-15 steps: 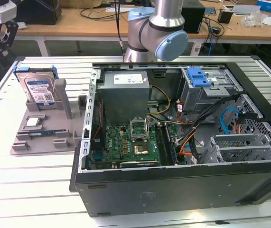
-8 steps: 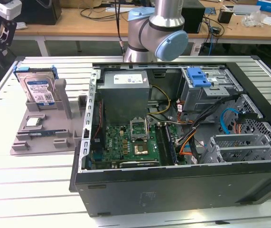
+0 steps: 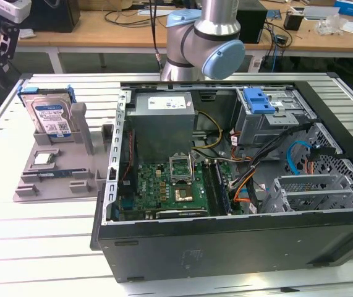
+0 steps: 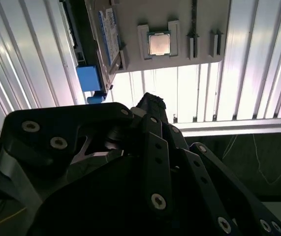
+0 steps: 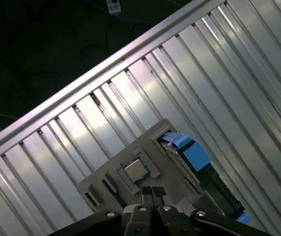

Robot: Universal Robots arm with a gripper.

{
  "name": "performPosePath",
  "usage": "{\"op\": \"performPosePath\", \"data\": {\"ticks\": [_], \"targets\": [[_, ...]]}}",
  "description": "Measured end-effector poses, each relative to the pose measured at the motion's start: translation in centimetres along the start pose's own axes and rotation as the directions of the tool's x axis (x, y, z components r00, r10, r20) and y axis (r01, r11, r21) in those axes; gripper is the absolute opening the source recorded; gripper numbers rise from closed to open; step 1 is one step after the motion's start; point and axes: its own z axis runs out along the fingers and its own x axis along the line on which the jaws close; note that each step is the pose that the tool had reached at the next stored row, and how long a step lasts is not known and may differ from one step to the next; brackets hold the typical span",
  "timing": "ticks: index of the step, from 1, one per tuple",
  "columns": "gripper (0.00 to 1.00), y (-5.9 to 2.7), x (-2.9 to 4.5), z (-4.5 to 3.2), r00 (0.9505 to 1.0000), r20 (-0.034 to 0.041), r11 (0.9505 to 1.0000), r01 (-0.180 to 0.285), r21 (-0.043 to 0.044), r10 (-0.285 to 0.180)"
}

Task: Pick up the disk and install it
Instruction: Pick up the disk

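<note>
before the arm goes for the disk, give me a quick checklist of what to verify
1. Disk in place for pickup: ok, it stands upright in the grey holder.
2. Claw empty: ok, it holds nothing.
3. Claw open for a grasp: not ok, the fingertips are together.
4. Claw lined up over the disk: not ok, in the first wrist view it hangs above the holder near the chip, with the disk off to one side.
5. Room for the disk in the case: cannot tell.
</note>
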Motion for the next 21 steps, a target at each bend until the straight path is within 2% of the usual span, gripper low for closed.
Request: {"op": "performPosePath", "data": {"ticks": [5,10,12,18,21], "targets": [[0.11,0.0,0.0,0.0,0.9974,-0.0028,0.9974,0.071,-0.0018,-0.071],[0.11,0.0,0.0,0.0,0.9895,-0.0055,0.9895,0.144,-0.0038,-0.144],[0.11,0.0,0.0,0.0,0.9816,-0.0072,0.9816,0.191,-0.0052,-0.191],[0.11,0.0,0.0,0.0,0.9658,-0.0096,0.9658,0.259,-0.0075,-0.259],[0.11,0.0,0.0,0.0,0.9549,-0.0108,0.955,0.297,-0.0087,-0.297]]}}
